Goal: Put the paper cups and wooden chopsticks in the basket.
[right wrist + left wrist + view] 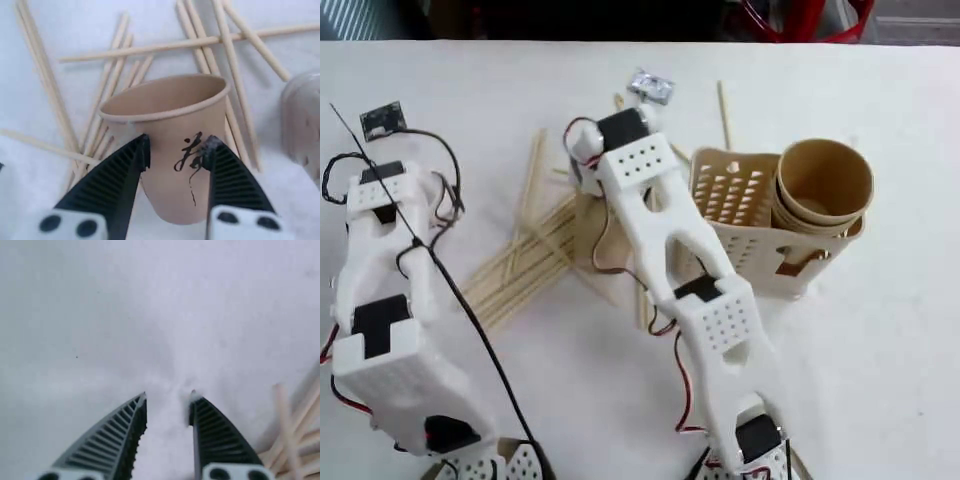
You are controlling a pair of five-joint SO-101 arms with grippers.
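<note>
My right gripper (176, 147) is open at a tan paper cup (170, 125) with black print, among scattered wooden chopsticks (200, 42). From above, that cup (586, 228) shows as a tan patch beside the right arm, just left of the basket (735, 185). The cream basket stands upright with stacked paper cups (825, 180) in it. More chopsticks (525, 255) fan out between the two arms. My left gripper (167, 397) is open over bare white table, with chopstick ends (292, 430) off to one side.
The shiny thing toward the table's far edge is my right gripper's camera board. A small black board (382, 120) with a cable sits at the far left. A red object (800, 20) stands beyond the table. A single chopstick (723, 110) lies behind the basket.
</note>
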